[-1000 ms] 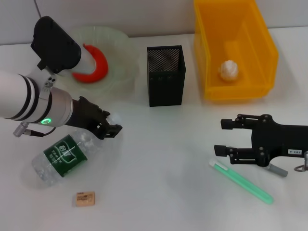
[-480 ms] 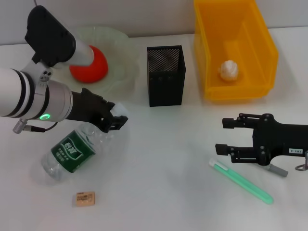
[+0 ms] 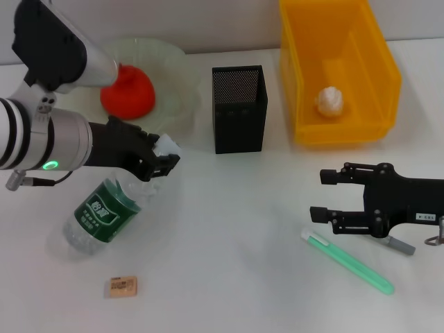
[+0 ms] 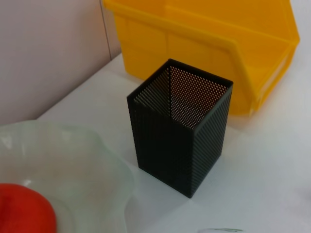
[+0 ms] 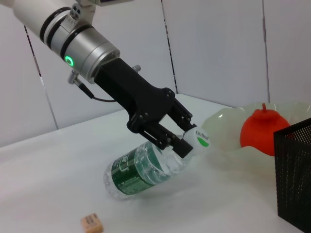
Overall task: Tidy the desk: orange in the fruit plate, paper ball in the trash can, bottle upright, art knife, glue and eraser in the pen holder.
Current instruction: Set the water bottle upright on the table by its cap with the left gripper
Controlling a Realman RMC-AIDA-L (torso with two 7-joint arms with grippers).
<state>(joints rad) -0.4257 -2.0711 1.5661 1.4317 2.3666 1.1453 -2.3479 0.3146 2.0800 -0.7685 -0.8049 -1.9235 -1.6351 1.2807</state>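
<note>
The worktop [image 3: 229, 229] is carrying everything. The yellow bin [image 3: 338, 69] is sitting far right, holding the paper ball [image 3: 330, 100]. The plate [image 3: 170, 83] is holding the orange [image 3: 128, 91] far left. The left tool [image 3: 161, 161] is clenching the bottle [image 3: 104, 215] at its neck, tilting it cap-up. The right tool [image 3: 325, 197] is hovering released, near right, beside a green stick [image 3: 347, 262]. The holder [image 3: 239, 108] is standing mid-far; the eraser [image 3: 122, 286] is lying near left.

Pen holder [image 3: 238, 108] stands between fruit plate [image 3: 173, 83] at left and bin [image 3: 338, 69] at right
</note>
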